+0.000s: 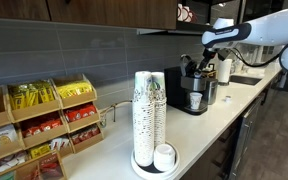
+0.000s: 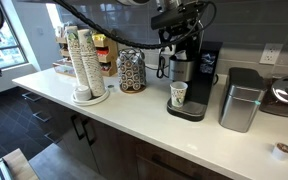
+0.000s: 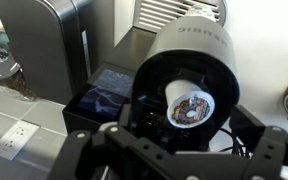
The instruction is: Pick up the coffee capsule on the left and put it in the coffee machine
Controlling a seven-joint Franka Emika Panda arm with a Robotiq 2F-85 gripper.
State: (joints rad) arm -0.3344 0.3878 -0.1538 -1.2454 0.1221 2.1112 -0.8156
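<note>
I looked over one long white table (image 2: pixel 134 125) set against a dark wall. One black coffee machine (image 2: pixel 196 70) stood on it, just beside one silver box (image 2: pixel 234 100) on one side and near one wire holder (image 2: pixel 132 70) on the other. One paper cup (image 2: pixel 178 95) sat in its spout bay.

The tool (image 3: pixel 179 150) hung directly above the machine's top, not touching the table. In the wrist view its two fingers (image 3: pixel 84 150) stood wide apart at the bottom of the picture, and I saw nothing gripped between them. Beyond them sat the machine's silvery domed head (image 3: pixel 189 45), with a round white object with a dark speckled face (image 3: pixel 191 108) in its black opening. That was a capsule.

One small white coffee capsule (image 2: pixel 281 150) lay on the table near the front edge, past the silver box and well apart from the machine.

Two tall stacks of paper cups (image 1: pixel 149 110) stood on one round tray (image 1: pixel 144 168), with one short stack of white lids touching them. One tiered snack rack (image 1: pixel 44 125) stood further along.
</note>
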